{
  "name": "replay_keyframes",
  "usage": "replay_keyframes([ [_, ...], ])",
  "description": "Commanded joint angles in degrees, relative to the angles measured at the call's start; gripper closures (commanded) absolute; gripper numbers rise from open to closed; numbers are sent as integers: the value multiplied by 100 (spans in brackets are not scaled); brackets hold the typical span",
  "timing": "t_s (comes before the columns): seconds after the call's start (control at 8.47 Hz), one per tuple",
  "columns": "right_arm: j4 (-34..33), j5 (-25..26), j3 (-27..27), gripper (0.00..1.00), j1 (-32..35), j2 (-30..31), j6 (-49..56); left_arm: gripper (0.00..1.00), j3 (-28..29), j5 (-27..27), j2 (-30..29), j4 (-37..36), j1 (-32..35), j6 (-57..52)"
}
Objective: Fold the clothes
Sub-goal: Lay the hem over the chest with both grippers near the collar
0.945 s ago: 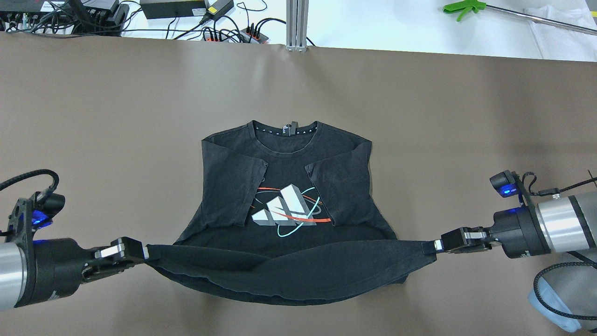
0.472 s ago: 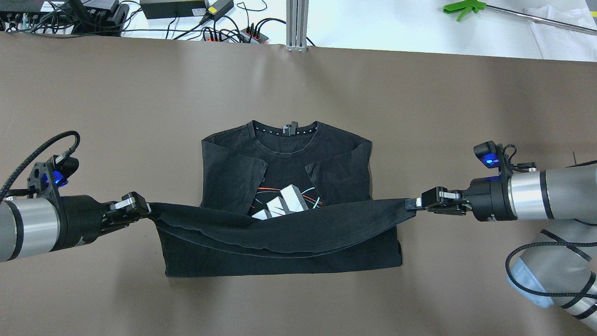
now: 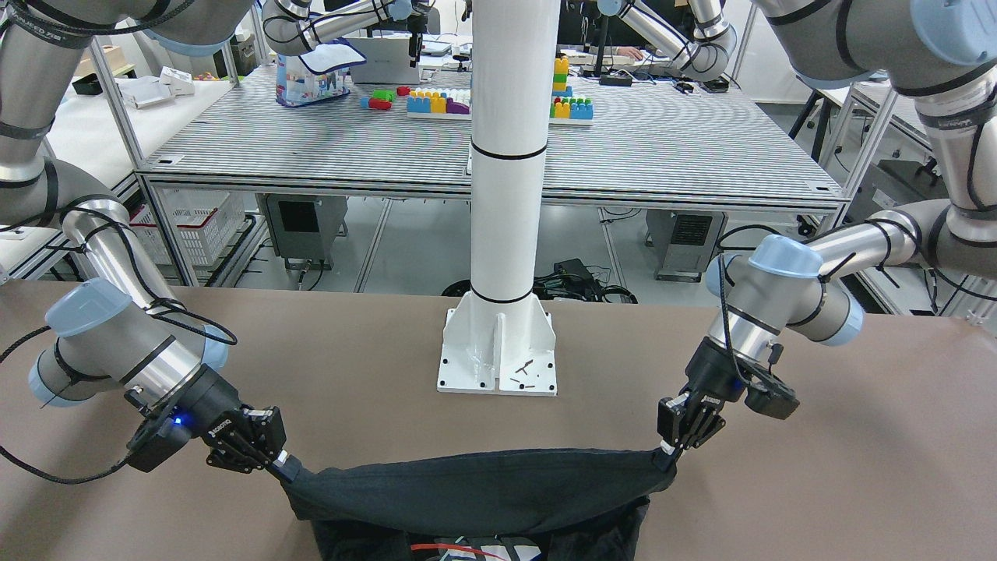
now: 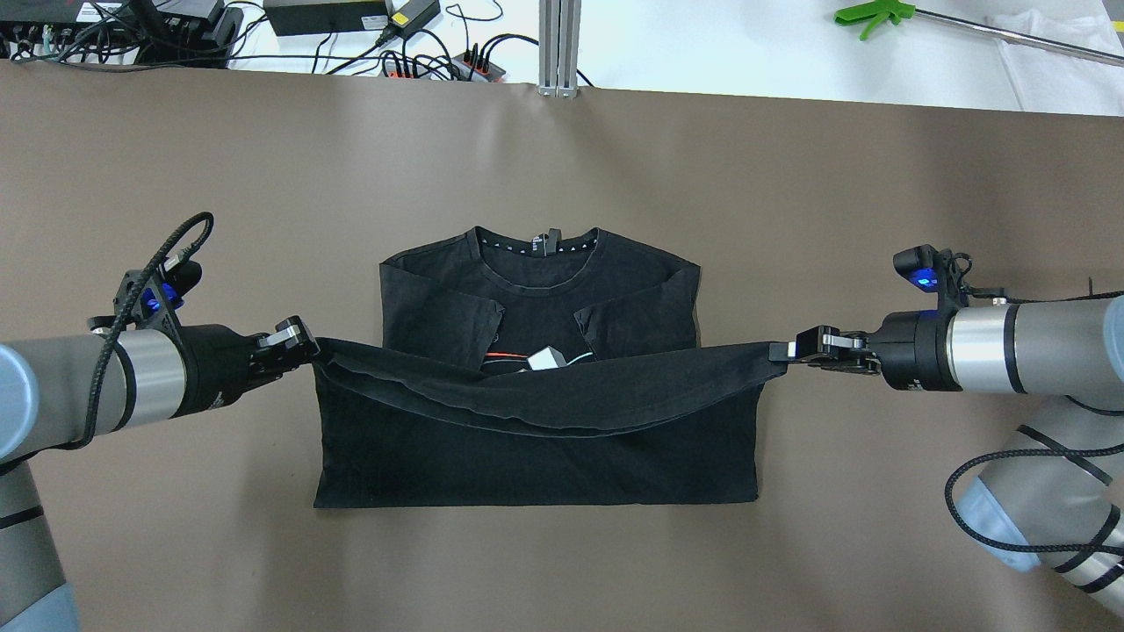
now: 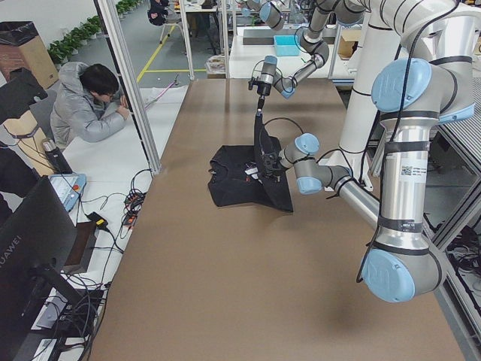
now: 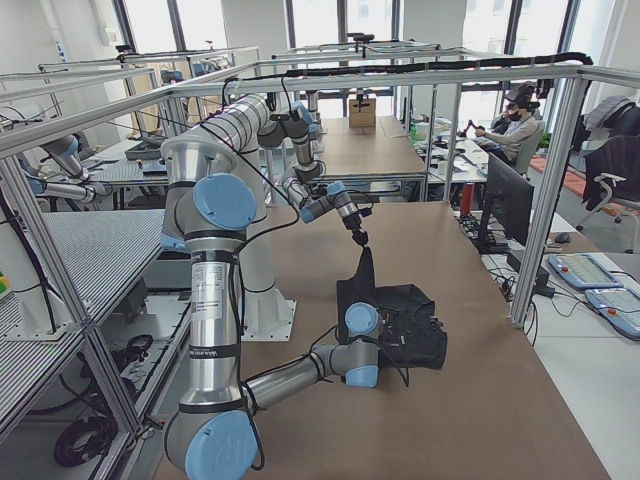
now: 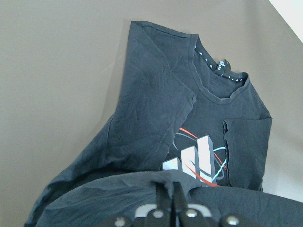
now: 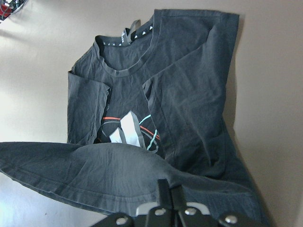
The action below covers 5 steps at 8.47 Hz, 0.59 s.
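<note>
The clothes are one black T-shirt (image 4: 536,439) with a white, red and teal chest print (image 4: 544,358), lying collar-far on the brown table, sleeves folded in. Its bottom hem is lifted and stretched taut between both grippers, doubled over the lower half. My left gripper (image 4: 303,345) is shut on the hem's left corner; my right gripper (image 4: 777,351) is shut on the right corner. In the front-facing view the left gripper (image 3: 668,452) and right gripper (image 3: 290,470) hold the hem above the shirt (image 3: 475,491). The wrist views show the collar and print below the raised hem (image 7: 156,118) (image 8: 189,94).
The white robot pedestal (image 3: 498,343) stands on the table's near side. Cables and power bricks (image 4: 421,61), an aluminium post (image 4: 559,44) and a green tool (image 4: 869,16) lie beyond the far edge. A person (image 5: 90,105) sits beside the table.
Both grippers have carried the hem away from the robot toward the collar. The hem now covers most of the print, and a straight fold edge lies on the near side.
</note>
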<state>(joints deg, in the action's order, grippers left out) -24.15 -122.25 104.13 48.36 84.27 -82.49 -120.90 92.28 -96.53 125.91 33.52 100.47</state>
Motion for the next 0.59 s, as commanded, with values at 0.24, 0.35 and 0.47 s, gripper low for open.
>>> replay_keyframes([
  [0.24,-195,526,-444,100,6,-305,49,100,892,-17,-384,13,462,-361],
  [0.35,-186,640,-585,100,6,-350,58,100,1023,-17,-428,13,540,-379],
  [0.47,-195,789,-691,100,6,-368,67,100,1216,-8,-506,22,611,-466],
])
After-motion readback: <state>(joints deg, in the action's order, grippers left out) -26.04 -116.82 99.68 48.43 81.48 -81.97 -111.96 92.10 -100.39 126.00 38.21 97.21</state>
